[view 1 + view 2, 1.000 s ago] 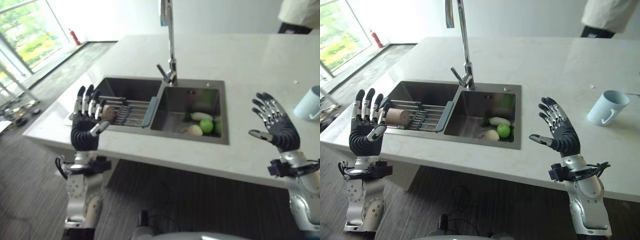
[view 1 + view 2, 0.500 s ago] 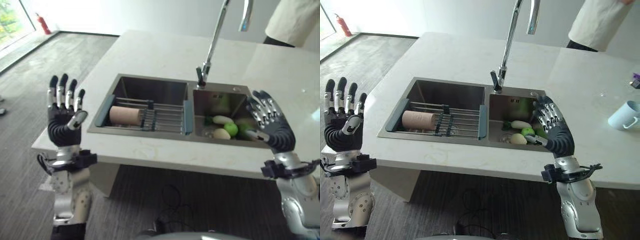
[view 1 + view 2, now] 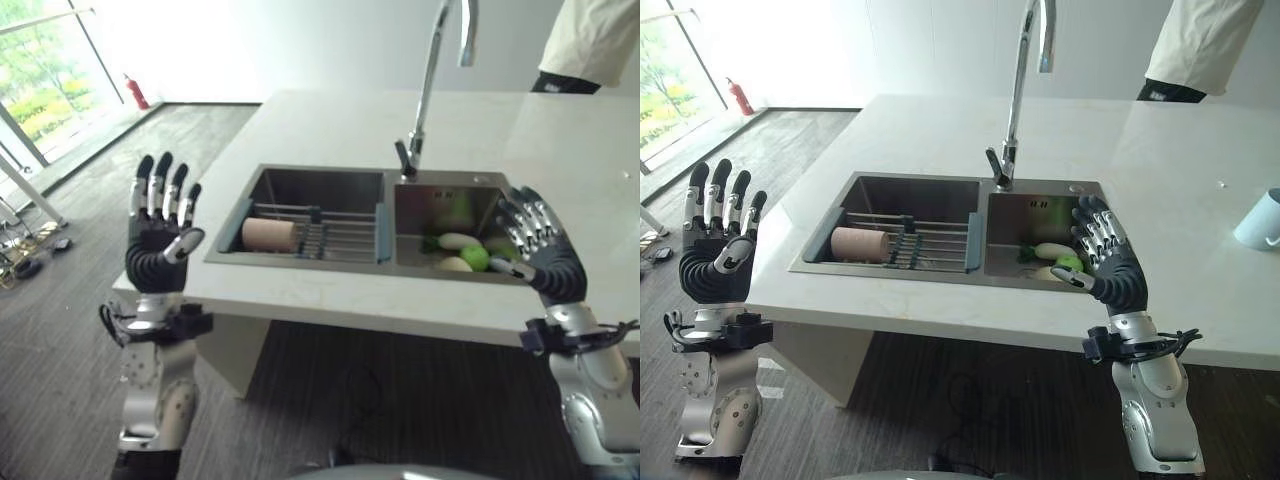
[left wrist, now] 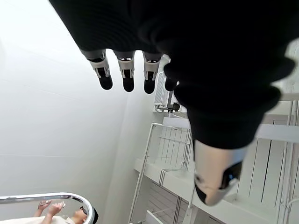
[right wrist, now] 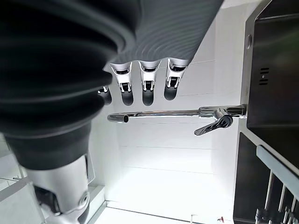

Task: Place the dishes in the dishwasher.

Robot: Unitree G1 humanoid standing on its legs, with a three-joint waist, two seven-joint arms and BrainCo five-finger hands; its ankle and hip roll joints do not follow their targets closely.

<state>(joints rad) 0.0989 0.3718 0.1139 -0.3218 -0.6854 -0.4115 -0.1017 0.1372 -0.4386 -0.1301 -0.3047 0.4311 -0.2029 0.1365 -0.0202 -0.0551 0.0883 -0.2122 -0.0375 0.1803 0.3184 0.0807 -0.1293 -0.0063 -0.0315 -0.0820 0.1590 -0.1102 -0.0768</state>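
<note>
Daylight is entering through the window (image 3: 45, 110) at far left and is washing out the floor (image 3: 150, 125) beside it. The pale surface (image 3: 940, 130) is reflecting this light evenly, while the sink (image 3: 910, 200) basins are staying darker. The faucet (image 3: 1025, 60) is showing bright highlights. In both wrist views the white background is overexposing, and the nearby dark hand covers are appearing soft and out of focus.

— What do my arms look like?
— I see silver-grey forearms with small screws, and a dark clamp at each wrist.
— The hands?
— My left hand (image 3: 155, 255) and right hand (image 3: 1118, 275) wear dark ribbed covers, with silver, dark-tipped fingers.
</note>
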